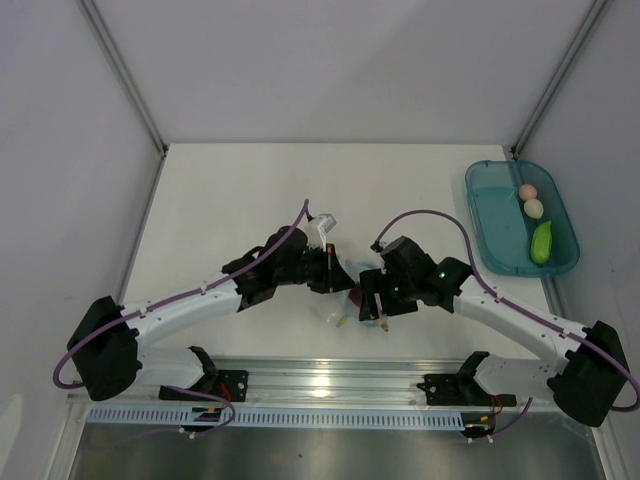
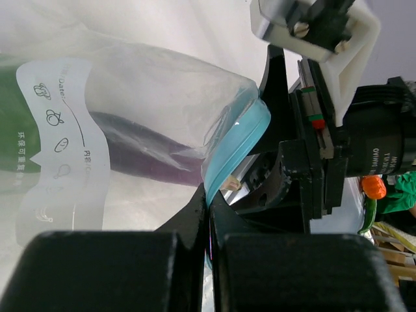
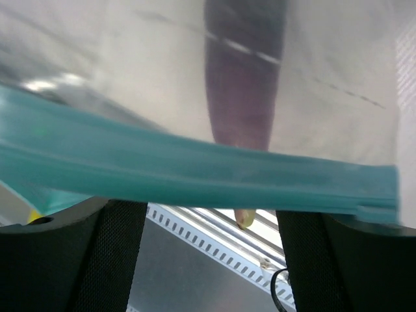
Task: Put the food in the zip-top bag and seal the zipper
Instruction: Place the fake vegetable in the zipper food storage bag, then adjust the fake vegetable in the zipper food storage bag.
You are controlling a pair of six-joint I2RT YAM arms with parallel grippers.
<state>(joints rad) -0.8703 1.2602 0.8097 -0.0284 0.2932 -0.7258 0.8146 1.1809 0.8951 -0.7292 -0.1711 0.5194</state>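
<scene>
The clear zip-top bag (image 1: 338,310) hangs between my two grippers near the table's front middle. In the left wrist view the bag (image 2: 149,84) holds the purple eggplant piece (image 2: 143,153). My left gripper (image 2: 211,201) (image 1: 330,270) is shut on the teal zipper (image 2: 240,140). In the right wrist view the zipper (image 3: 195,169) runs across the tips of my right gripper (image 3: 211,211) (image 1: 372,300), whose fingers (image 3: 110,260) stand wide apart. The eggplant (image 3: 244,65) shows behind the strip, with a pale tip below it.
The teal oval tray (image 1: 472,195) at the right edge holds the pink ball (image 1: 527,191), the whitish egg (image 1: 534,208) and the light green long vegetable (image 1: 541,243). A metal rail (image 1: 320,380) runs along the near edge. Grey walls enclose the table.
</scene>
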